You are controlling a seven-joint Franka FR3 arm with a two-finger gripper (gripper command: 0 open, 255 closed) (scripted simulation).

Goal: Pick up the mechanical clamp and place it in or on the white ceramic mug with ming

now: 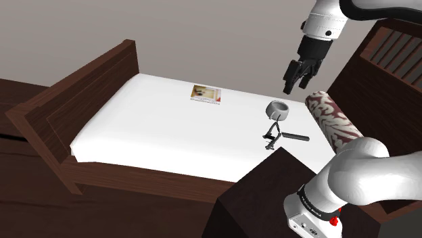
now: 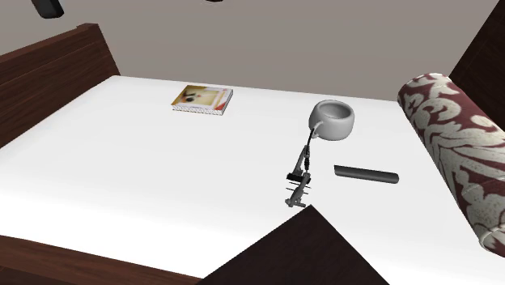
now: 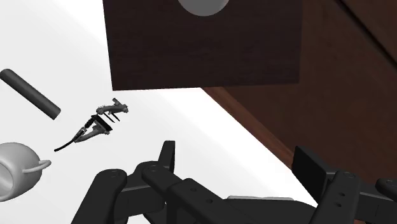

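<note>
A small dark metal clamp (image 1: 272, 135) lies on the white bed sheet, its thin end reaching toward the base of a white mug (image 1: 277, 109). The mug stands upright and looks empty (image 2: 334, 120), with the clamp (image 2: 300, 178) just in front of it. My black gripper (image 1: 295, 86) hangs open in the air, well above the mug and a little toward the shoulder view's right. In the wrist view the fingers (image 3: 167, 156) stand apart with nothing between them, and the clamp (image 3: 98, 121) and mug (image 3: 16, 168) lie far below.
A short dark bar (image 2: 367, 174) lies beside the clamp. A patterned red and white bolster (image 2: 457, 142) runs along the bed's edge near the mug. A thin book (image 2: 202, 99) rests farther back. The dark wooden bed frame (image 1: 81, 84) surrounds the sheet; the stand's corner (image 2: 307, 251) juts in.
</note>
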